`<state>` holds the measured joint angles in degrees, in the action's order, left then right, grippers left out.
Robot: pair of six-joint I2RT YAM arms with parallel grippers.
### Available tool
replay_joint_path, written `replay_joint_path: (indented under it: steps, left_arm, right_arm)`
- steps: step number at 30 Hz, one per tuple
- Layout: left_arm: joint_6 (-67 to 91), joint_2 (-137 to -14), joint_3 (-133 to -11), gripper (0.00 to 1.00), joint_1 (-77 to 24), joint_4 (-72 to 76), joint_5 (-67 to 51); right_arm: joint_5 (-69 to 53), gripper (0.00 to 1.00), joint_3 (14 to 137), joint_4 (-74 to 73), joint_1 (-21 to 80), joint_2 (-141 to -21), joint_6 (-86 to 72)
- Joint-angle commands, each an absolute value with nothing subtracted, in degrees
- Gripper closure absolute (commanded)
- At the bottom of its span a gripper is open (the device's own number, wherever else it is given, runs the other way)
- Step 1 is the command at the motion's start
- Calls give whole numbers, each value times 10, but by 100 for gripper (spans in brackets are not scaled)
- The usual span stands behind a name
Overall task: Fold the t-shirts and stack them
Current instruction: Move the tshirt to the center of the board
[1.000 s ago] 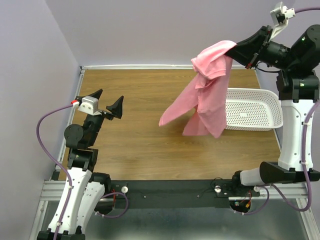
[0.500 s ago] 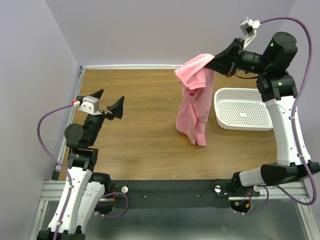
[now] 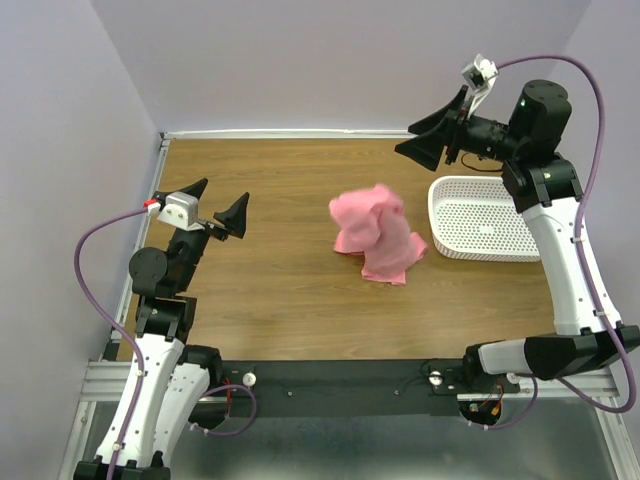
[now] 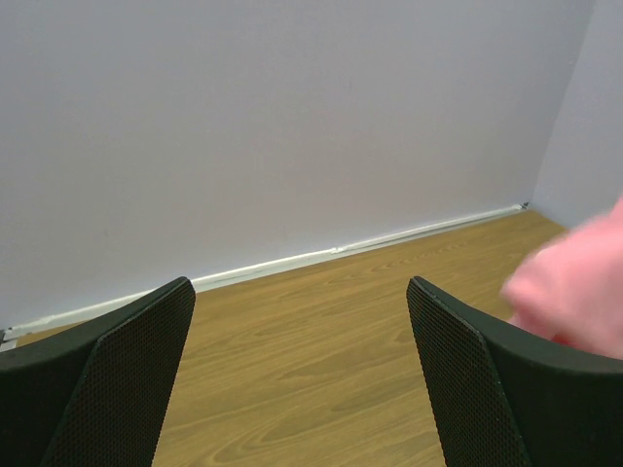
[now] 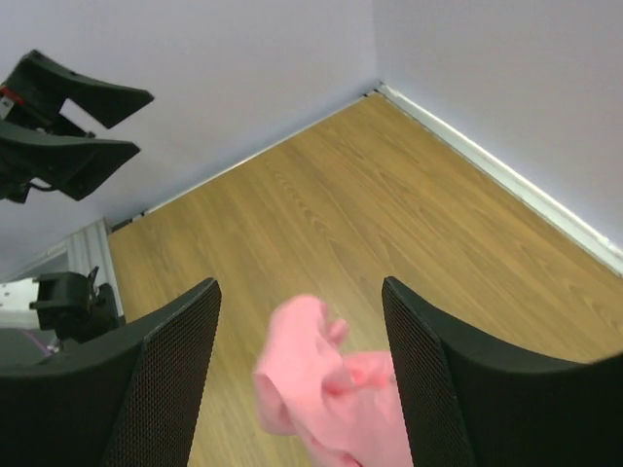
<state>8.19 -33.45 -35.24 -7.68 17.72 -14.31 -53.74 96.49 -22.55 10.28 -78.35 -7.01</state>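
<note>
The pink t-shirt (image 3: 375, 235) is a crumpled lump still falling onto the brown wooden table (image 3: 270, 310). It is not folded. It is just to the left of the white basket (image 3: 500, 250) with little holes and does not lie in it.

The right arm (image 3: 548, 190) reaches up high over the far right part of the table. Its jaws are spread apart and hold nothing. The t-shirt is down below them and a bit nearer to us, well apart from both black fingers (image 5: 165, 379). In the right wrist view the t-shirt (image 5: 326, 389) shows low in the gap between the two fingers, still falling towards the wood, and it looks a little blurry.

The left arm (image 3: 150, 275) is on the left side of the table. Its jaws are spread wide and are empty too. The t-shirt is far off to their right. In the left wrist view it is only a blurry pink patch (image 4: 574, 292) at the right edge, behind the right finger (image 4: 467, 379).
</note>
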Motion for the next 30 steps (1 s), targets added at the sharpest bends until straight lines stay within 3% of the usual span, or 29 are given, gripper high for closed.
replay_joint_path:
  steps: [1,6,10,16,22,30]
  left_arm:
    - [76,-330,-360,3,-79,188,-157]
    - [79,-325,-361,2,-79,190,-163]
    - [83,-325,-361,3,-79,192,-170]
    - [83,-322,-362,2,-79,192,-170]
    - [82,-322,-362,2,-79,192,-176]
    - [82,-321,-361,3,-79,193,-178]
  right_arm:
    - [-398,21,924,-270,107,-750,23]
    - [-167,15,810,-277,107,-741,65]
    - [38,12,745,-272,107,-814,10]
    - [129,11,714,-231,107,-871,-88]
    - [136,20,725,-229,106,-959,-107]
    - [98,51,766,-241,106,-1047,-97]
